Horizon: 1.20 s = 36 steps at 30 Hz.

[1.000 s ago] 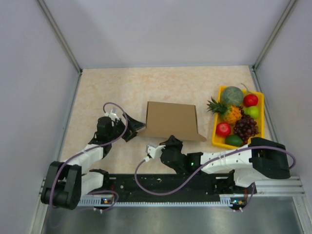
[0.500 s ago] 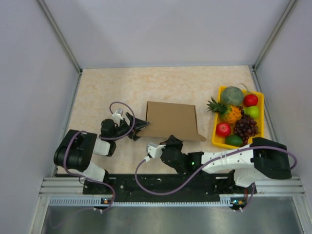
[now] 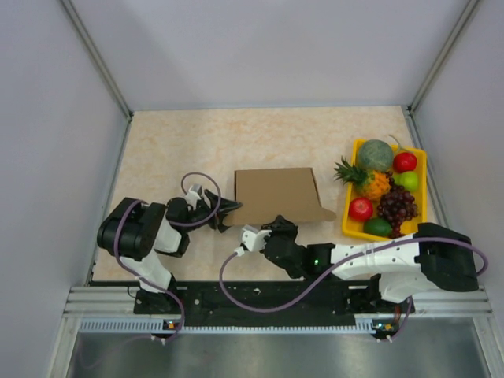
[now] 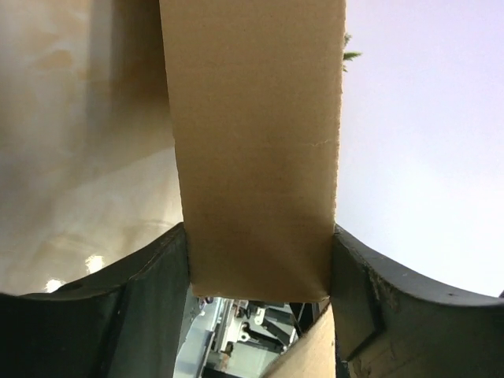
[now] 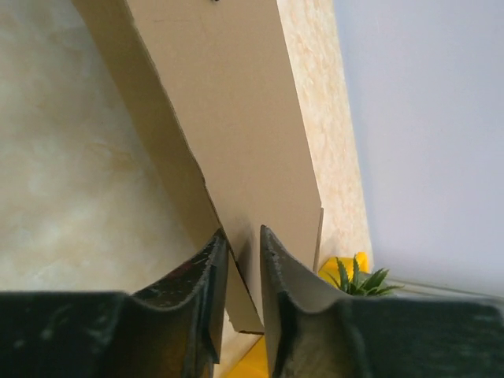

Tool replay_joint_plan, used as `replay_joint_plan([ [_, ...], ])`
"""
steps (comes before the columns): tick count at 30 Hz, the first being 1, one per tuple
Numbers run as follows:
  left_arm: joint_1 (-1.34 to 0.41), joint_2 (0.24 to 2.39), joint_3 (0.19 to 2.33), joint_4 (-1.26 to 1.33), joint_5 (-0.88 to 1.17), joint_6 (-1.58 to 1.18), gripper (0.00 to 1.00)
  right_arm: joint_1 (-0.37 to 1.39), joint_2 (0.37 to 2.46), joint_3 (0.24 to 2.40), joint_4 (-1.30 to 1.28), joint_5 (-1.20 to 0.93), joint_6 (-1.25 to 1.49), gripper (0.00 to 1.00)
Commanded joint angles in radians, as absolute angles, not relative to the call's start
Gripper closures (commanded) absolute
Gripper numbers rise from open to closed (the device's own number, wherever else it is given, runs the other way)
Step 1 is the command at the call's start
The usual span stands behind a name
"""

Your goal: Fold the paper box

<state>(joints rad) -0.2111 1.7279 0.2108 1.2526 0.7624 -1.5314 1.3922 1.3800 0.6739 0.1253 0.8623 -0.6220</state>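
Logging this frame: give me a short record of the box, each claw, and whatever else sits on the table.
paper box: brown cardboard, mid-table, a flap sticking out at its near right corner
left claw: at the box's left end, fingers against both sides of a cardboard panel
right claw: at the box's near edge, narrow gap around a cardboard edge; cannot tell if it grips
yellow fruit tray: right of the box, filled with fruit

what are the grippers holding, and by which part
The paper box. The left gripper clamps its left end panel across the width. Its near edge sits in the right gripper, jaws barely parted; whether pinched cannot be told.
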Motion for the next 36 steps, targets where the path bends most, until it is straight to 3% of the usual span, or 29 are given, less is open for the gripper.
replay_joint_plan([
  [1, -0.215, 1.612, 0.206, 1.537, 0.767, -1.534, 0.39, 1.376, 1.318, 0.692, 0.127, 0.853, -0.532, 0.73],
  [2, -0.213, 1.592, 0.206, 1.513, 0.769, -1.532, 0.46, 1.374, 1.313, 0.69, 0.118, 0.853, -0.525, 0.69],
  [3, -0.213, 1.55, 0.207, 1.482, 0.765, -1.531, 0.48, 1.373, 1.305, 0.69, 0.114, 0.854, -0.516, 0.59],
  [8, -0.21, 1.392, 0.219, 1.182, 0.755, -1.513, 0.53, 1.367, 1.263, 0.76, -0.074, 0.82, -0.387, 0.21],
  [13, -0.192, 1.183, 0.273, 0.818, 0.759, -1.451, 0.54, 1.367, 1.183, 0.85, -0.229, 0.821, -0.294, 0.07],
  [15, -0.19, 1.1, 0.336, 0.556, 0.743, -1.369, 0.54, 1.371, 1.157, 0.85, -0.245, 0.815, -0.317, 0.01],
  [22, -0.189, 0.977, 0.459, 0.168, 0.716, -1.304, 0.57, 1.397, 1.134, 0.87, -0.198, 0.808, -0.486, 0.01],
  [28, -0.186, 0.91, 0.477, 0.081, 0.713, -1.362, 0.58, 1.385, 1.134, 0.859, -0.069, 0.753, -0.642, 0.01],
  [36, -0.186, 0.836, 0.477, 0.063, 0.736, -1.457, 0.58, 1.379, 1.203, 0.902, -0.104, 0.588, -0.591, 0.02],
])
